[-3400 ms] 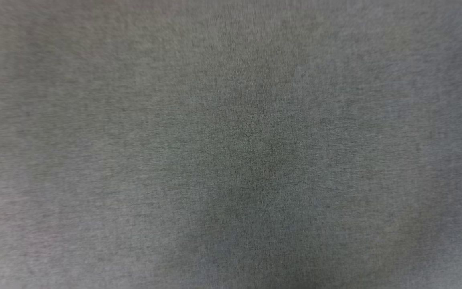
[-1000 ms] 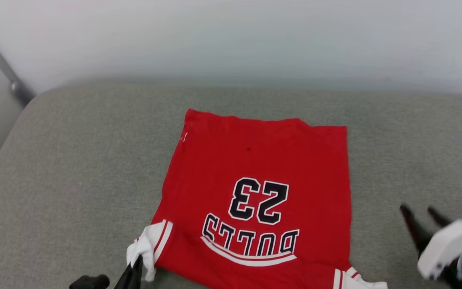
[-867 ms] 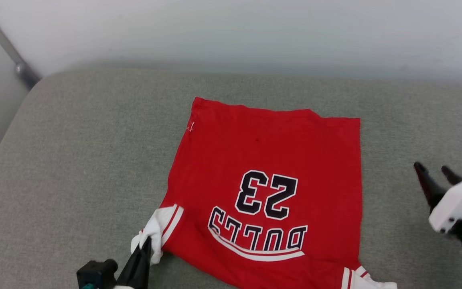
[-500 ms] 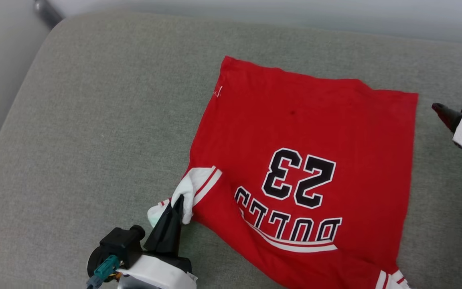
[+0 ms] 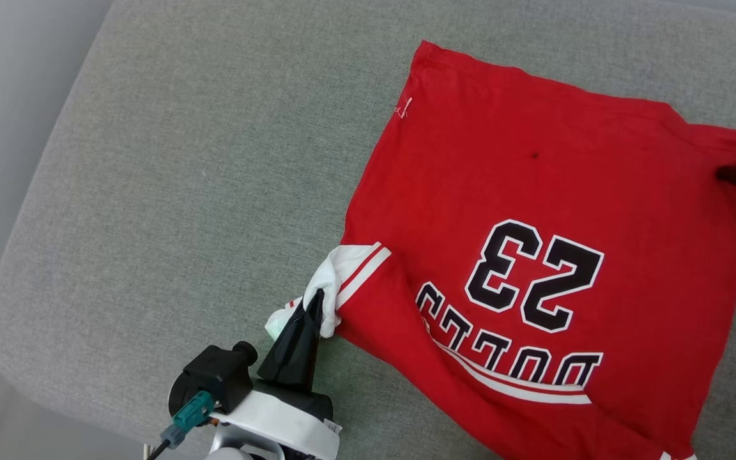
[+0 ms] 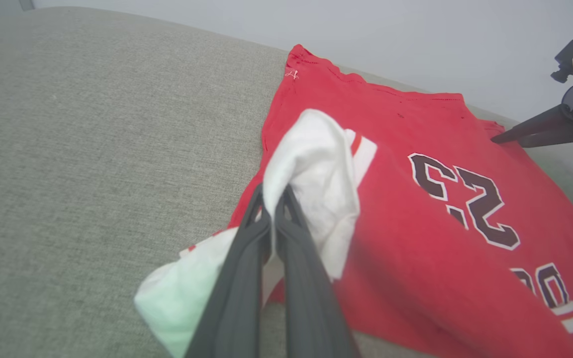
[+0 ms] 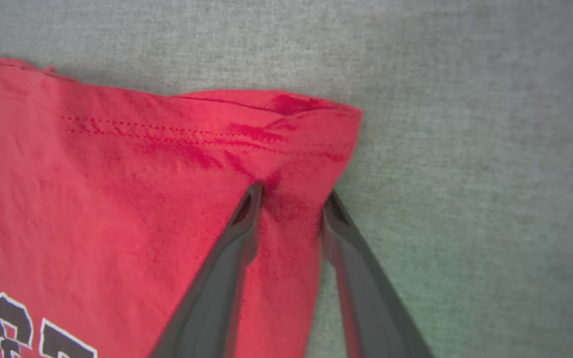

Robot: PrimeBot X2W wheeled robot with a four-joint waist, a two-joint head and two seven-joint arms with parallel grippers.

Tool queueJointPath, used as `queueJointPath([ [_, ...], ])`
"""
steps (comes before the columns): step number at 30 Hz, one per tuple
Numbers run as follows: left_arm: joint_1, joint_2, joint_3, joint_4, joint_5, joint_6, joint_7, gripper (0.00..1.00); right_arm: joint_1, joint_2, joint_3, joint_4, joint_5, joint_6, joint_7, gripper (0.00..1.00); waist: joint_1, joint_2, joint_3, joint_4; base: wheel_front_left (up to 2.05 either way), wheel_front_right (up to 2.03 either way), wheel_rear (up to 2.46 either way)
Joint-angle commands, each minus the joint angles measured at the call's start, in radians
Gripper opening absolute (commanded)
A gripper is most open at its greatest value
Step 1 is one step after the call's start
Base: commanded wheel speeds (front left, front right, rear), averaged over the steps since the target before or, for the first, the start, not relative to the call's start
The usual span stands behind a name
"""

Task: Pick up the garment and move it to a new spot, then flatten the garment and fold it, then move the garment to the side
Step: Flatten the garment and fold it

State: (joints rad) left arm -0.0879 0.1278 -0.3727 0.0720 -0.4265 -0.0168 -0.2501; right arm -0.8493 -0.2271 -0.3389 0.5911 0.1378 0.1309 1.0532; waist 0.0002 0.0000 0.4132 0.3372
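The garment (image 5: 534, 191) lies spread on a grey cushion (image 5: 183, 160), taking up the right half of the head view from near the top edge to the lower right corner. It is red and mostly flat. The number 23 (image 5: 534, 275) and a row of block letters (image 5: 508, 345), black edged in white, both read upside down in that view, with a curved white stripe below the letters. A small white logo (image 5: 404, 108) sits by the hem corner at upper centre, and a dark speck (image 5: 535, 155) shows to its right.

The left gripper (image 5: 314, 306) rises from the bottom of the head view, left of centre, and is clamped on the white sleeve end (image 5: 342, 271). In the left wrist view its two fingers (image 6: 246, 258) meet at the tips, with the white cloth bunched up over and around them.

The right gripper (image 7: 294, 194) is at the garment's hem corner, at the right edge of the head view. In the right wrist view its jaws stand apart: one finger (image 7: 227, 258) lies on the red cloth and the other is at the cloth's edge over the cushion. A puckered ridge of fabric sits between the tips, which have not come together on it.

A pale wall (image 6: 416, 40) stands behind the cushion in the left wrist view.
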Motion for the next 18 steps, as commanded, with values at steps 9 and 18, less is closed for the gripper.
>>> queueJointPath([
  [9, 0.012, 0.015, 0.016, 0.016, -0.008, -0.001, -0.009, 0.0, 0.029, -0.028, 0.043, -0.039, 0.048, 0.0, -0.028, 0.0, -0.0002, 0.0, -0.097, -0.033, 0.0, 0.0, 0.0],
  [18, 0.071, 0.055, 0.039, -0.004, -0.017, 0.022, 0.012, 0.0, 0.176, -0.126, 0.137, -0.237, 0.141, -0.001, 0.011, 0.0, -0.0002, 0.0, -0.249, -0.148, 0.0, 0.0, 0.0],
])
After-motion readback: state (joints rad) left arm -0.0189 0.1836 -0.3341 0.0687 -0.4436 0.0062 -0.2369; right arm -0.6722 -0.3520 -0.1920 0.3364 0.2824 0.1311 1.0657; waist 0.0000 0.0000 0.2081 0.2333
